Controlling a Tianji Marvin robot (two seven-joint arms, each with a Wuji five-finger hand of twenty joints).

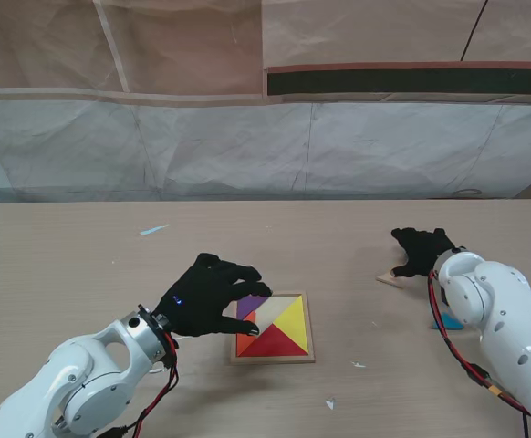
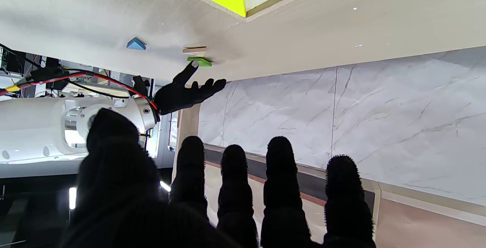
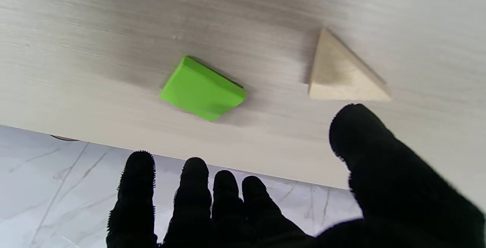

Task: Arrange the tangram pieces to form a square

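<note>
Two black-gloved robot hands are seen over a pale wood-grain table (image 1: 83, 265). A square wooden tangram tray (image 1: 308, 328) lies near the middle of the table, towards the near edge. Within it a yellow triangular piece (image 1: 290, 321), a red triangular piece (image 1: 273, 343), an orange parallelogram piece (image 1: 244, 345) and a purple piece (image 1: 249, 304) are seated; part of the tray floor beside the yellow and purple pieces is shown bare in the left wrist view.

The left hand (image 1: 206, 294) is held over the tray's left side, fingers spread and curved, nothing grasped; the fingertips do not touch the pieces.

The right hand (image 1: 421, 251) is placed farther off to the right, fingers apart and empty. In the right wrist view a green square block (image 3: 202, 88) and an unpainted wooden triangular piece (image 3: 343, 76) lie on the table just beyond the fingers (image 3: 136, 187), apart from each other and untouched. A blue triangular piece (image 1: 448, 321) lies nearer, partly hidden by the right arm.
</note>
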